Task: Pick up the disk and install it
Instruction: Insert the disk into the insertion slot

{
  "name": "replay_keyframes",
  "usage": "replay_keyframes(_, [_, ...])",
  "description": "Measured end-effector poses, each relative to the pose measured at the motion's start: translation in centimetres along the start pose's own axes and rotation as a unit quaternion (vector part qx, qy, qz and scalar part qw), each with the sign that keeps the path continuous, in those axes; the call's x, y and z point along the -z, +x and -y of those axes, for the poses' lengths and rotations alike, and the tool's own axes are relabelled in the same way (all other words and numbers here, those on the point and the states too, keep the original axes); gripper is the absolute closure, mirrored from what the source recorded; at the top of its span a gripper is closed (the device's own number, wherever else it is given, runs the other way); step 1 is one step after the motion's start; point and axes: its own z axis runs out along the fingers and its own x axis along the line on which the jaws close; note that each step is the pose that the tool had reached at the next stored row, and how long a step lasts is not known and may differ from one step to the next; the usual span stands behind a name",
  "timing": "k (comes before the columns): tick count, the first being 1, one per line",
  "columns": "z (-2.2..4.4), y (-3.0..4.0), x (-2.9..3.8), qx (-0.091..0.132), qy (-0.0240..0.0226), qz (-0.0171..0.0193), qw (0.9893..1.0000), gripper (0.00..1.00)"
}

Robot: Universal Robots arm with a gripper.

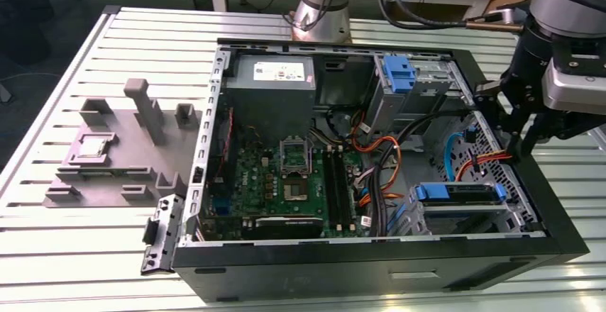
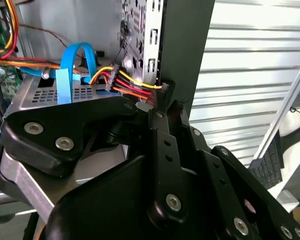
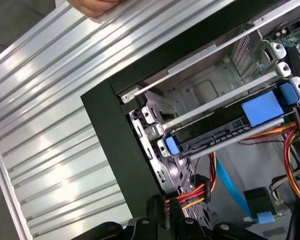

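Observation:
The disk sits in the drive cage at the front corner of the open computer case, on the exterior view's right. Its blue carrier bracket faces up. In the first wrist view the disk shows edge-on in a cage slot, dark with blue ends. My gripper hangs over the case's side wall just beyond that cage. Its fingers stand together in both wrist views, holding the end of a cable of red, yellow and orange wires.
A second blue bracket sits in the upper bay by the grey power supply box. Orange and blue cables run beside the motherboard. A grey fixture lies on the slatted table. A person's hand rests at the table edge.

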Motion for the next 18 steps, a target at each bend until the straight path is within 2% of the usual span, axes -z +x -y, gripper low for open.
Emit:
replay_keyframes(4, [0.00,-0.05,-0.13,0.002,-0.0012,-0.0027,1.0000,0.76])
replay_keyframes(8, [-0.01,-0.10,-0.32,0.005,-0.0005,-0.0041,1.0000,0.76])
replay_keyframes(18, [-0.03,-0.19,-0.61,0.009,0.0003,-0.0052,0.9999,0.76])
